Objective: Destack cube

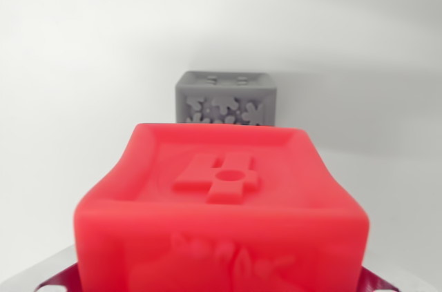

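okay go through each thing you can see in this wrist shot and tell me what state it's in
red cube: upright, close to the camera, raised number on its top face, blurred.
grey cube: upright on the white surface, behind the red cube, apart from it.
hand: only metal edges show at the bottom corners; open or shut cannot be told.

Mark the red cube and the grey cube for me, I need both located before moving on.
red cube (219, 180): wrist view, on the raised emblem of its top face.
grey cube (226, 109): wrist view, on the patterned front face, behind the red cube.
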Action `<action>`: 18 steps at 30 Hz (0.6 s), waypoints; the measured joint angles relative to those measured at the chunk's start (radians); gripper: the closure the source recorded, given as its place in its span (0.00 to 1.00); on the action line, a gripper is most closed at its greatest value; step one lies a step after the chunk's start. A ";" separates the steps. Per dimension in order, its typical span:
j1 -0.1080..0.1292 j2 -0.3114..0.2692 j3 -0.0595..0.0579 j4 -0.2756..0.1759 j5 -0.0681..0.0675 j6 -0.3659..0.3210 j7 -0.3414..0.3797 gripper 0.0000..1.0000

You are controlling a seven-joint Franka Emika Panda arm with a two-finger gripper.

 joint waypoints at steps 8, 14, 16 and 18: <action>0.000 -0.041 -0.001 -0.008 0.000 -0.030 0.014 1.00; 0.003 -0.061 -0.004 -0.055 0.000 -0.014 0.057 1.00; 0.004 -0.068 -0.005 -0.067 0.000 -0.008 0.070 1.00; 0.005 -0.078 -0.006 -0.083 0.000 -0.001 0.087 1.00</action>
